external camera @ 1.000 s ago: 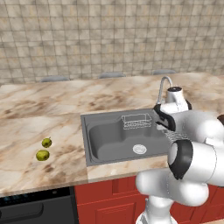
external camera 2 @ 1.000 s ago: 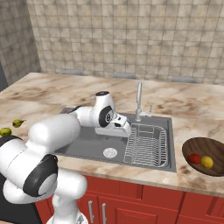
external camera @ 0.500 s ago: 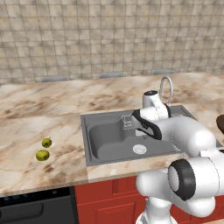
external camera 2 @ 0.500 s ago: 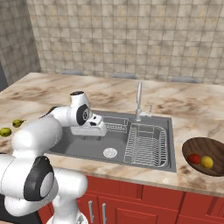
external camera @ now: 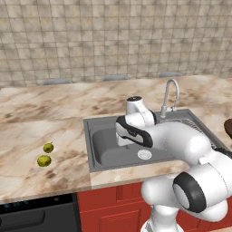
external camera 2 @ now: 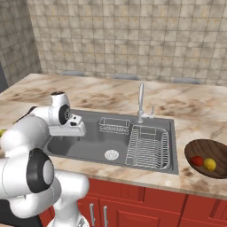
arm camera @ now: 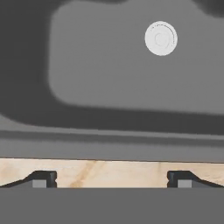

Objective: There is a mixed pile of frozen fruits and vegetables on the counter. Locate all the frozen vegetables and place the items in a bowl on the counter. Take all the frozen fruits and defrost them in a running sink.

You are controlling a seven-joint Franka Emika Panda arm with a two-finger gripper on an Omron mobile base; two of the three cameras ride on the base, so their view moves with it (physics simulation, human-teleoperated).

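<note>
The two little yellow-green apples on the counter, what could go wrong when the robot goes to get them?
1. The two small round yellow-green fruits lie close together on the marbled stone counter; pinching one might nudge the other, and round things roll.
2. The open gripper hovers at the grey steel sink's rim, so swinging low could clip it.

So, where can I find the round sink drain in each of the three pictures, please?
Left base view: the drain lies right of centre on the sink floor, just below the arm.
Right base view: the drain lies near the middle, left of the wire rack.
Hand view: the drain is at the upper right.
Shared landmark: the grey sink basin around it.
</note>
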